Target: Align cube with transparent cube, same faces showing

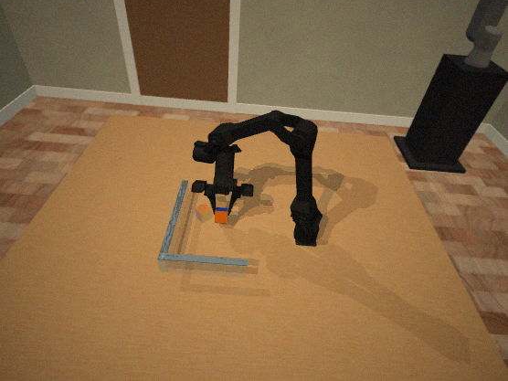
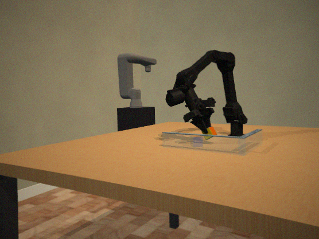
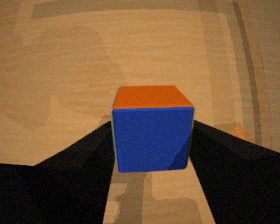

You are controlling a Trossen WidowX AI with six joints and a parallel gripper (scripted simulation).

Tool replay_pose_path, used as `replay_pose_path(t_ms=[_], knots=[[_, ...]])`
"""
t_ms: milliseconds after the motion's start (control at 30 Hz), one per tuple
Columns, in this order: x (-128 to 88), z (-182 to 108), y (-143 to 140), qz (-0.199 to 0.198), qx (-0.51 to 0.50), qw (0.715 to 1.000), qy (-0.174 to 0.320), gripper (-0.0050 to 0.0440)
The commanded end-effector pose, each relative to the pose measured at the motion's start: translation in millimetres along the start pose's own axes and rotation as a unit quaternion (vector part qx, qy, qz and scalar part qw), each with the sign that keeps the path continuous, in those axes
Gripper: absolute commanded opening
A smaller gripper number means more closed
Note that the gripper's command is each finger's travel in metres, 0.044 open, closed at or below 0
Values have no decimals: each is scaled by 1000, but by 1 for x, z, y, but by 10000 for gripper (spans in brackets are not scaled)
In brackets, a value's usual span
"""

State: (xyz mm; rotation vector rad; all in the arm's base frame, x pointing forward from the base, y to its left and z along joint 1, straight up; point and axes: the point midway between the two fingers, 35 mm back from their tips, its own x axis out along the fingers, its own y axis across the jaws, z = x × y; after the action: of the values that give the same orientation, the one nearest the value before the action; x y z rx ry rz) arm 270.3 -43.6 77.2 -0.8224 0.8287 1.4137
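Note:
My gripper is shut on the cube. The cube shows a blue face toward the wrist camera and an orange face beyond it. In the exterior view the cube is tilted and lifted slightly off the table, with orange and yellow-green faces showing. The transparent cube stands on the table just left of the held cube, close to the grey wall, with a pale orange top in the top view.
An L-shaped see-through wall with a grey-blue top edge borders the spot on the left and front. The arm's base stands to the right. A grey machine on a black pedestal stands off the table.

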Motion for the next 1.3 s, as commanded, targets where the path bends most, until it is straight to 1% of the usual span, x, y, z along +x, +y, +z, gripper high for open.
replay_pose_path(t_ms=[0, 133, 233, 400, 567, 600, 667, 900, 967, 1033, 1267], knots=[[-7, 2, -4, -13, -6, 1000, -1, 0], [-7, 2, -4, -13, -6, 1000, -2, 0], [-4, 1, -3, -7, -8, 1000, -19, 0], [4, -2, -2, 6, -13, 997, -77, 0], [10, -5, -1, 10, -16, 990, -138, 0], [11, -5, -1, 10, -16, 988, -150, 0], [11, -5, -1, 10, -16, 988, -150, 0], [17, -11, -3, -2, -11, 973, -232, 0], [18, -12, -3, -7, -9, 968, -249, 0], [19, -13, -4, -10, -8, 966, -257, 0], [19, -13, -4, -11, -8, 966, -259, 0]])
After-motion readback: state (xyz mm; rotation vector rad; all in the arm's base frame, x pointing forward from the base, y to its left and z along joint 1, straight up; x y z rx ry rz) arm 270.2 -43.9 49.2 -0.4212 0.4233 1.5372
